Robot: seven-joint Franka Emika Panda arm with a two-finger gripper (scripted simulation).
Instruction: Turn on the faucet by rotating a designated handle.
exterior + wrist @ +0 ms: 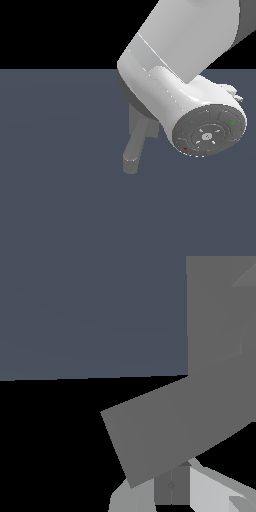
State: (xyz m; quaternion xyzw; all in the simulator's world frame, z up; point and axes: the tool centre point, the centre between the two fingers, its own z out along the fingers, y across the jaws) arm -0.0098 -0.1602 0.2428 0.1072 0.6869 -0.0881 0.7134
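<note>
Faucet [134, 150] stands on the dark grey floor [60, 200] near the middle of the exterior view, and most of it is covered by the white arm [170, 85], which comes down from the top right of that view. Only one grey bar reaching toward the camera and a small piece of upright plate behind it are visible. From this view alone it is not sure whether this bar is the handle or the thick spout.

By its look the fixture is rigid metal, fixed in place, with a matte and probably not very slippery surface. The lever should turn only around its hub, so a push or grip near the free end would give the most leverage, and nothing here seems fragile.

In the wrist view a broad grey slab [180, 426] crosses the picture very close to the camera, with a flat grey plate [220, 311] behind it. The gripper [172, 488] shows only as pale and grey parts at the edge; whether its jaws are apart or closed, or touching the slab, cannot be told
</note>
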